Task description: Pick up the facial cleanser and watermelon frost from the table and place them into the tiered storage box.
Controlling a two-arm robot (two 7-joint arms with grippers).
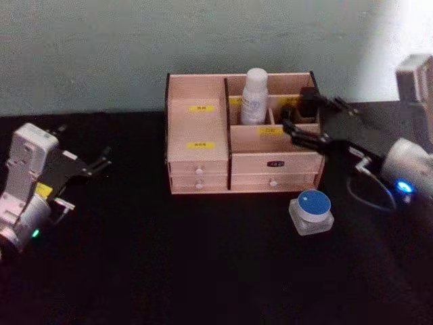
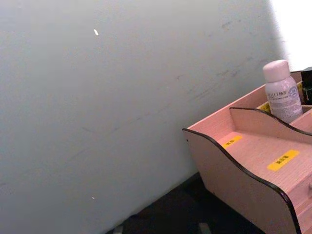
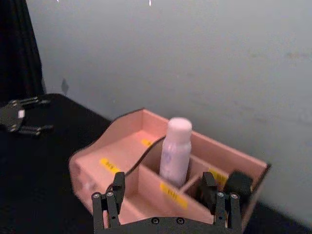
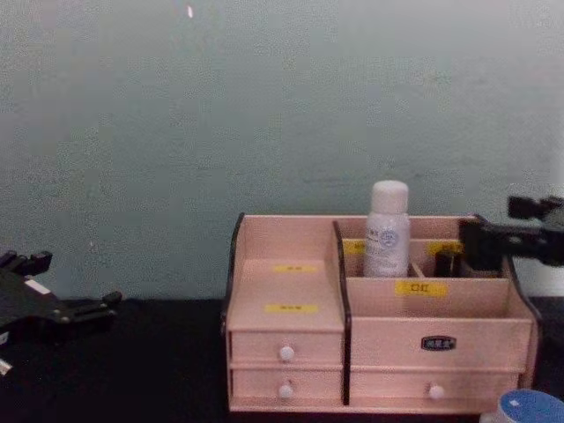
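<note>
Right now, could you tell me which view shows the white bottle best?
The right wrist view: the white bottle stands large and close in the tiered storage box. The chest view shows it smaller, side-on; the head view from above; the left wrist its upper part.

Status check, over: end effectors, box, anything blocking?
Right end effector open, empty, at box's right rear; left end effector parked, open. White bottle upright in box, dark item one compartment over. Blue-lidded jar on table, front of box.
</note>
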